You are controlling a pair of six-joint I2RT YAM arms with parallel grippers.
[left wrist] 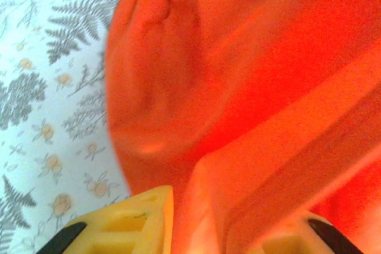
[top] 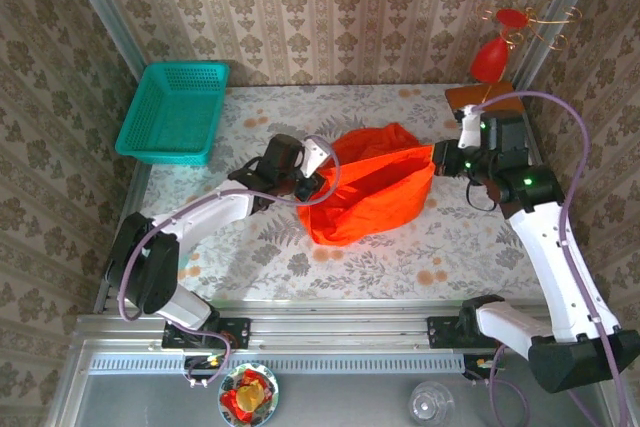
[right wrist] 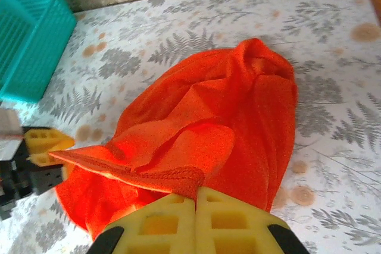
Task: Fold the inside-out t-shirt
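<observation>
The bright orange t-shirt (top: 372, 192) hangs bunched between both grippers over the middle of the floral table (top: 400, 267). My left gripper (top: 318, 179) is closing on its left edge. In the left wrist view the yellow fingers (left wrist: 134, 224) stand either side of a thick fold of the orange cloth (left wrist: 250, 87) at the gripper (left wrist: 220, 233). My right gripper (top: 441, 159) grips the right edge. In the right wrist view the gripper (right wrist: 195, 197) is pressed shut on a hem of the t-shirt (right wrist: 238, 123). A taut edge runs from there to the left gripper (right wrist: 47, 147). No white tag shows.
A teal basket (top: 172, 112) sits at the table's back left corner, also in the right wrist view (right wrist: 30, 40). A red glossy ornament (top: 492, 57) on a wooden base stands at the back right, just behind the right arm. A small bowl (top: 248, 394) and a glass (top: 430, 405) lie below the rail.
</observation>
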